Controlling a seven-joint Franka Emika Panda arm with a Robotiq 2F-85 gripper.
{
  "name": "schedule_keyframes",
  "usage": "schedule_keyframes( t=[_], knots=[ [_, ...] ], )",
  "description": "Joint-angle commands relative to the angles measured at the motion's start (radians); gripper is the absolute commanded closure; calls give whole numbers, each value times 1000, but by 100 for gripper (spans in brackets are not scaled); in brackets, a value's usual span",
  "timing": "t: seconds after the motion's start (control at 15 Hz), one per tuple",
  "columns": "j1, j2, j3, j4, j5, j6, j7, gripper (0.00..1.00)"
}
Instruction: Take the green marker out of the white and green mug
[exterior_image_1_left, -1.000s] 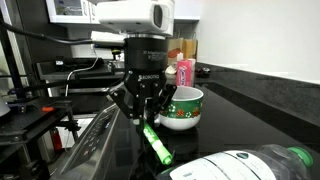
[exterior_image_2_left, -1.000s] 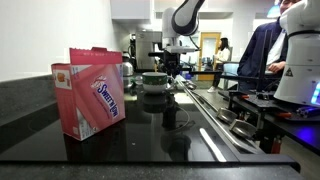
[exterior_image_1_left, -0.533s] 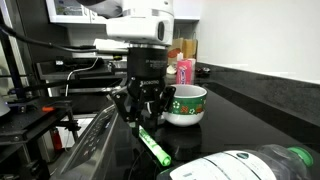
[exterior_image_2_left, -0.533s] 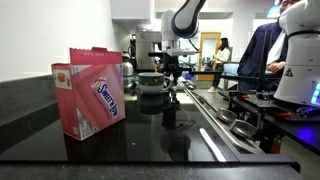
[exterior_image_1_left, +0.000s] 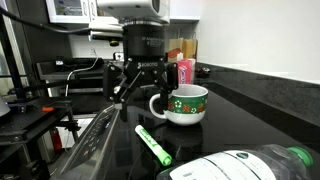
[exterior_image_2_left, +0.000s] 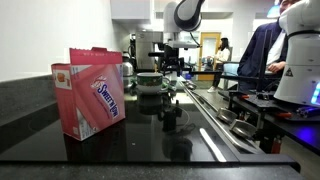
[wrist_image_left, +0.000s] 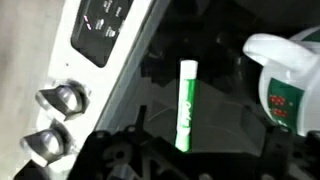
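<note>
The green marker (exterior_image_1_left: 153, 143) lies flat on the black counter, in front of and apart from the white and green mug (exterior_image_1_left: 185, 104). My gripper (exterior_image_1_left: 141, 88) hangs above the counter beside the mug's handle, fingers spread open, with nothing between them. In the wrist view the marker (wrist_image_left: 186, 105) lies lengthwise below my gripper (wrist_image_left: 190, 168), and the mug (wrist_image_left: 291, 85) stands at the right edge. In an exterior view the mug (exterior_image_2_left: 150, 82) shows far back, with the gripper (exterior_image_2_left: 172, 66) next to it.
A clear bottle (exterior_image_1_left: 245, 166) with a green cap (exterior_image_1_left: 301, 155) lies in the near foreground. A pink container (exterior_image_1_left: 184, 71) stands behind the mug. A pink box (exterior_image_2_left: 92, 92) stands near the camera. Stove knobs (wrist_image_left: 58, 100) and a panel edge border the counter.
The gripper has opened and let go of the green marker, which now rests on the counter. The gripper has risen clear of it.
</note>
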Motion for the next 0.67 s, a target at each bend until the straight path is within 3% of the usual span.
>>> schedule_keyframes(
  t=[0.0,0.27,0.6],
  knots=[
    [4,-119,1,-62,-14,-38,-23,0],
    [-7,-241,5,-99,-112,-103,20,0],
    [-41,-361,54,-124,-122,-219,7,0]
  ],
)
